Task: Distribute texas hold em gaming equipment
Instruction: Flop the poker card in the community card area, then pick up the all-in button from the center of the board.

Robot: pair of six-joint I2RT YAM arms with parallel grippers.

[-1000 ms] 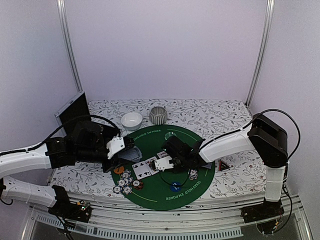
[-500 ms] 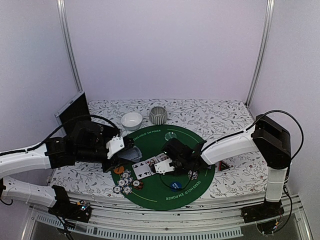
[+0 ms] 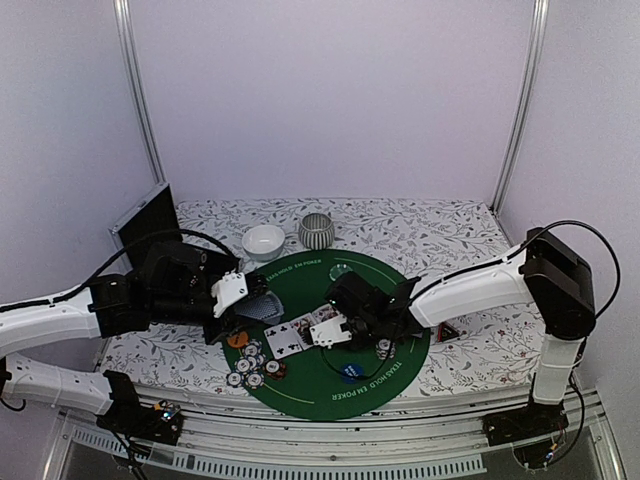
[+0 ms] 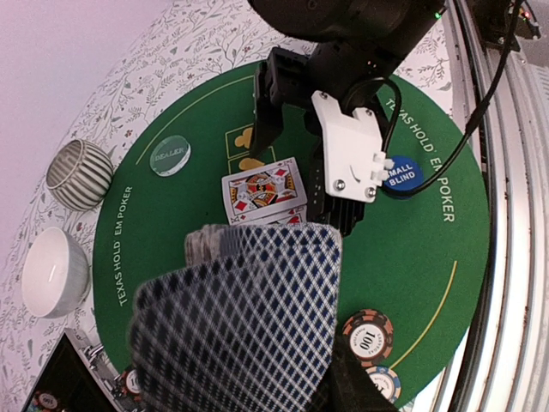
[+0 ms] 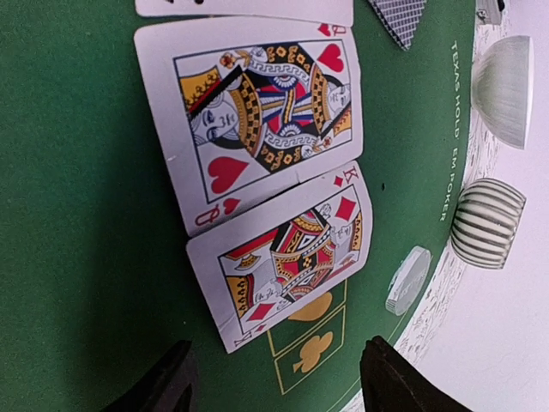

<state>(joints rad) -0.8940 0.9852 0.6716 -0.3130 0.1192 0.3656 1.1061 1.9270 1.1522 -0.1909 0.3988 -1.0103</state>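
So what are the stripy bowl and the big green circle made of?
The striped grey bowl looks like glazed ceramic: hard ribbed sides with a slight shine, though plastic is possible. The round green mat looks like felt or rubber-backed cloth: flat, matte, printed white lettering.

Grey-blue diamond lattice is being shown on backs of fanned paper playing cards [image 4: 249, 326]. Red/yellow/black court art on white is being shown on face-up queen-of-hearts card [image 5: 257, 112] and king-of-diamonds card [image 5: 287, 253]. White lettering is being carried by round green felt mat [image 4: 197, 197] and round blue button disc [image 4: 401, 172]. Grey-white stripes are being shown on small ribbed bowl [image 4: 77, 174]; grey floral print on white tablecloth [image 3: 420, 230].
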